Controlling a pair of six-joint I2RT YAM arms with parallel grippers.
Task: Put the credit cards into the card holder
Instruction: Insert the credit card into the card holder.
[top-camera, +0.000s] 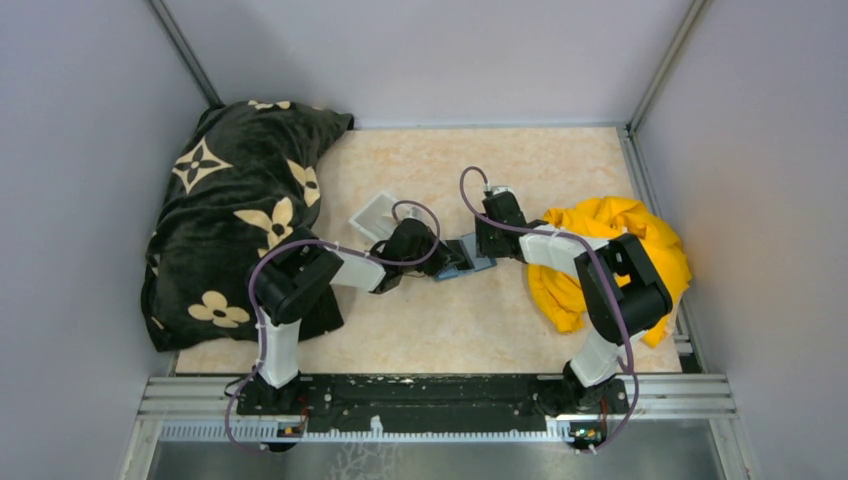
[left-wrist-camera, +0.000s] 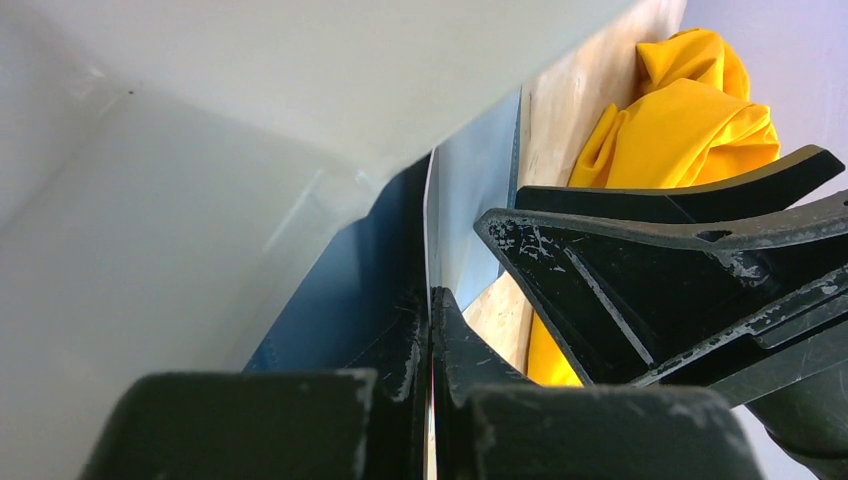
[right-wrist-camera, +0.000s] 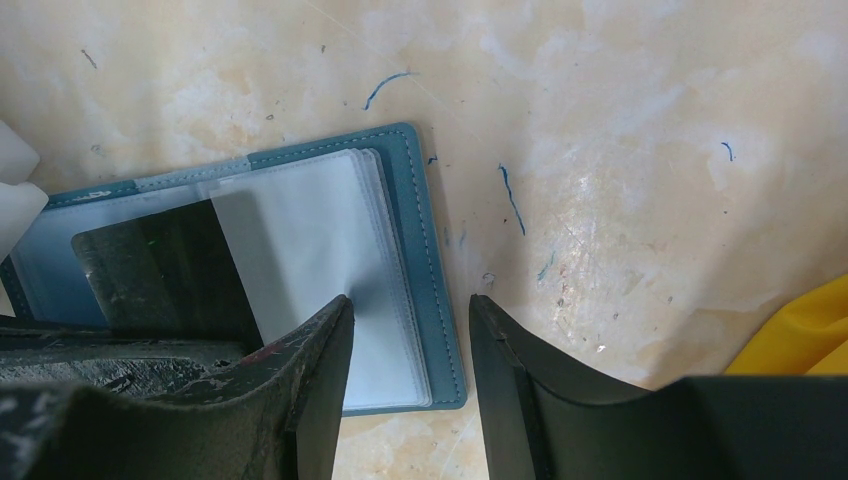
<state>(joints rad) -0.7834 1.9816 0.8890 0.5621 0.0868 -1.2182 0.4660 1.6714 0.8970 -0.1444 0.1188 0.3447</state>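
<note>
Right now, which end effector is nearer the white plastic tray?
Left. The left end effector is close beside the white tray, at the tray-side edge of the card holder; the right end effector is over its opposite edge, farther away.

Bright, even, lit from overhead. Soft faint shadows on table (top-camera: 450, 330). Mild sheen on table in right wrist view. Blurred up close in left wrist view near left pincer (left-wrist-camera: 431, 320); sharp elsewhere.

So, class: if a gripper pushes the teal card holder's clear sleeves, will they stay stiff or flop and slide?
Probably floppy: the clear sleeves look thin and lie fanned in a loose stack. Likely slippery, given their smooth plastic. The stitched teal cover looks firmer and should lie flat.
</note>
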